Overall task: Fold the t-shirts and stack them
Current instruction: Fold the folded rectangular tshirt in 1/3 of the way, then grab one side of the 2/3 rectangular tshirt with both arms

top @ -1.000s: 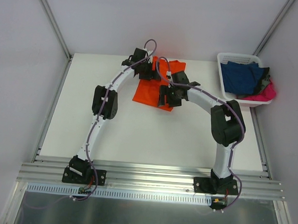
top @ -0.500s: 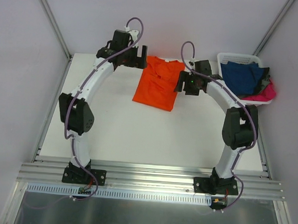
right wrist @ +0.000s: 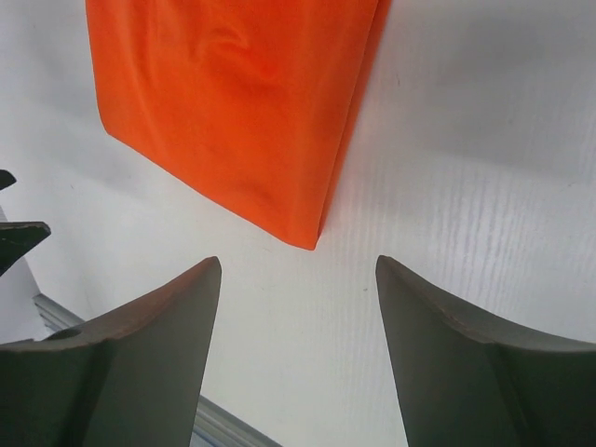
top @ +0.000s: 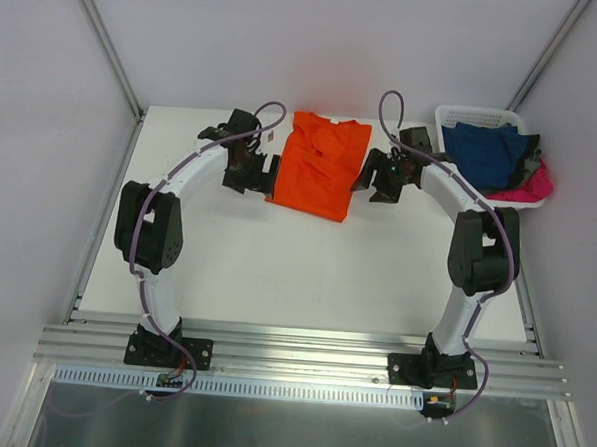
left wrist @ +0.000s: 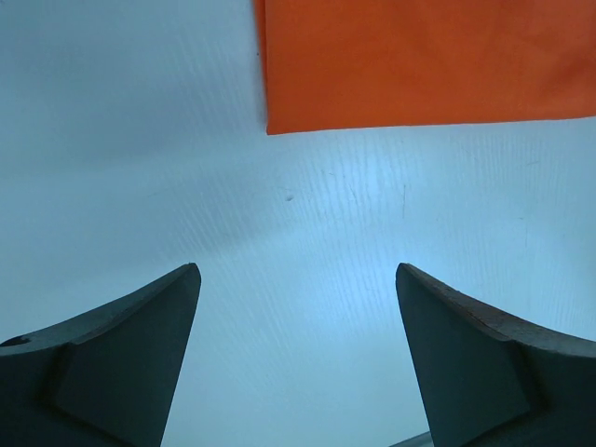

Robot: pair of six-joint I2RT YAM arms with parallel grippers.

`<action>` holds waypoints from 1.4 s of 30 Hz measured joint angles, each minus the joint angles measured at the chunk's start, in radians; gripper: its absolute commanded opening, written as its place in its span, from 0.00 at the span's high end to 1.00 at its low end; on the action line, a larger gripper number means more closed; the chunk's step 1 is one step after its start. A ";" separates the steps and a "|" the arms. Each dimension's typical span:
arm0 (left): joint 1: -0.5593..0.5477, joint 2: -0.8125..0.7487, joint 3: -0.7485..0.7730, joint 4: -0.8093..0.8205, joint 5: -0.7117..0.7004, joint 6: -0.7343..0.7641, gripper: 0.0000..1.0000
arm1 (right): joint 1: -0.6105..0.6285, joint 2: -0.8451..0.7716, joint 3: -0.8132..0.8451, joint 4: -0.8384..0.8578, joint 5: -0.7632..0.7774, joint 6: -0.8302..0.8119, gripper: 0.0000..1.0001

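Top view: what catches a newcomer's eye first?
The orange shirt, folded, lies far-centre on the table, flanked by the left gripper and right gripper, both open and empty. At far right a white basket holds a navy shirt and pink cloth.

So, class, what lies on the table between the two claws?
The folded orange t-shirt lies between the left claw and the right claw, shown in the top view.
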 measured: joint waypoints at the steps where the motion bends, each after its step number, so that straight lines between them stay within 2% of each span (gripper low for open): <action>1: 0.005 0.008 0.001 -0.002 0.005 -0.001 0.13 | 0.000 0.006 0.000 0.000 -0.007 0.006 0.30; 8: 0.030 0.161 0.155 -0.006 0.029 -0.002 0.15 | 0.005 0.054 0.004 0.005 -0.050 0.042 0.31; 13: 0.037 0.307 0.310 -0.002 0.038 0.000 0.21 | 0.019 0.120 0.058 0.006 -0.063 0.045 0.31; 20: 0.023 0.426 0.455 0.008 0.046 0.002 0.21 | 0.029 0.156 0.122 0.027 -0.063 0.061 0.30; 27: -0.002 0.449 0.463 0.017 0.062 -0.006 0.27 | 0.029 0.156 0.146 0.044 -0.062 0.069 0.28; 31: -0.003 0.450 0.423 0.023 0.088 -0.023 0.27 | 0.029 0.156 0.146 0.045 -0.062 0.073 0.28; 42: -0.002 0.419 0.332 0.027 0.146 -0.067 0.38 | 0.029 0.156 0.146 0.054 -0.062 0.080 0.28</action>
